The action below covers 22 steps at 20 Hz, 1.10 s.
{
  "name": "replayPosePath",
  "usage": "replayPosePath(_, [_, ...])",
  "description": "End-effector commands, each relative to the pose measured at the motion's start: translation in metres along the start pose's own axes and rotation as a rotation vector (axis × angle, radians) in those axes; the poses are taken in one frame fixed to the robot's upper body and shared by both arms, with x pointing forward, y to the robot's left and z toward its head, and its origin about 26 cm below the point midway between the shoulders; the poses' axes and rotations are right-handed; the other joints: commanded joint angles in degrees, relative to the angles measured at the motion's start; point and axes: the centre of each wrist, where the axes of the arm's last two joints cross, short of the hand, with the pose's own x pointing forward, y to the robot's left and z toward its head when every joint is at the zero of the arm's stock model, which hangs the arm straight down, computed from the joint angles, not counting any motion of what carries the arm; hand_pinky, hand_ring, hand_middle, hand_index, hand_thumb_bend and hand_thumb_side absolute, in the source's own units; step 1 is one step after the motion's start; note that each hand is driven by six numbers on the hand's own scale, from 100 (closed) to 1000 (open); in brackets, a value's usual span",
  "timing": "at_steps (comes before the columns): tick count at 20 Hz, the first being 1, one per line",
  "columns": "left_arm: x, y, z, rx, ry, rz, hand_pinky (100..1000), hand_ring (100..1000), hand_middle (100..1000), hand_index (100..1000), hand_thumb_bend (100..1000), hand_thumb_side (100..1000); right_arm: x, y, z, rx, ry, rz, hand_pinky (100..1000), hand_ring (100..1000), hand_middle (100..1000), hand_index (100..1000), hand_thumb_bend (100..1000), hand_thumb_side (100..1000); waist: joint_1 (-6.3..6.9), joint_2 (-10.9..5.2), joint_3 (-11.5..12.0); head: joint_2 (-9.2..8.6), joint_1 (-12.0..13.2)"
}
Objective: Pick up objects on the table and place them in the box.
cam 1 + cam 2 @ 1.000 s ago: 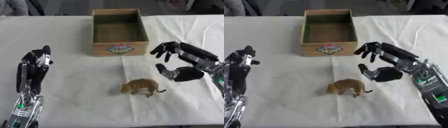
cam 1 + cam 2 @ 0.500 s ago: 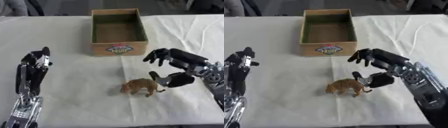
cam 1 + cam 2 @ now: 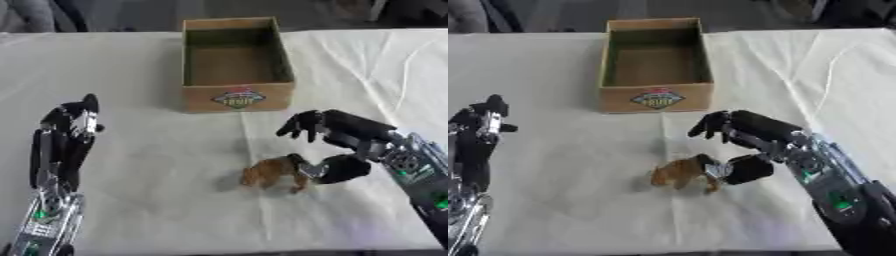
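A small brown toy animal (image 3: pixel 269 171) stands on the white tablecloth in front of the box. My right hand (image 3: pixel 343 145) is at its right end, thumb touching its rear and fingers arched over it without closing. The cardboard box (image 3: pixel 236 97) with a fruit label on its front sits at the far middle; nothing shows inside it. My left hand (image 3: pixel 66 135) rests open at the left, fingers pointing up, away from the toy.
The white cloth (image 3: pixel 157 200) covers the whole table and has soft folds at the right. A thin cable (image 3: pixel 826 85) trails over the far right. Dark shapes line the far edge beyond the table.
My right hand has moved left and down toward the toy animal, from beside the box to touching the toy's rear. The left hand has stayed put.
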Motion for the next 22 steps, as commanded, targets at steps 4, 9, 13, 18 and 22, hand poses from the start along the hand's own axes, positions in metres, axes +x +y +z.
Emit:
replayPosePath(4, [0.005, 0.0, -0.002, -0.011, -0.02, 0.0, 533, 753, 485, 569, 352, 498, -0.007, 0.003, -0.002, 0.011, 0.033, 0.029, 572, 727, 769, 863, 100, 621, 0.03, -0.91, 0.1, 0.18, -0.1])
replayPosePath(9, [0.005, 0.0, -0.002, -0.012, -0.019, -0.001, 533, 753, 485, 569, 352, 499, -0.005, 0.009, -0.005, 0.045, 0.019, 0.066, 584, 735, 775, 868, 100, 635, -0.04, -0.92, 0.1, 0.23, -0.2])
replayPosePath(13, [0.005, 0.0, -0.003, -0.014, -0.02, -0.002, 533, 753, 485, 569, 351, 499, 0.001, 0.01, -0.006, 0.064, -0.005, 0.091, 589, 738, 777, 870, 100, 637, -0.06, -0.94, 0.1, 0.21, -0.2])
replayPosePath(18, [0.005, 0.0, -0.003, -0.015, -0.021, -0.003, 534, 753, 485, 569, 351, 500, 0.008, 0.006, -0.005, 0.059, -0.029, 0.108, 587, 737, 776, 869, 100, 603, -0.12, -0.96, 0.0, 0.08, -0.1])
replayPosePath(22, [0.005, 0.0, -0.003, -0.015, -0.022, -0.005, 534, 753, 485, 570, 351, 500, 0.014, -0.001, -0.003, 0.046, -0.049, 0.119, 589, 738, 775, 869, 100, 585, -0.23, -0.94, -0.1, -0.02, -0.1])
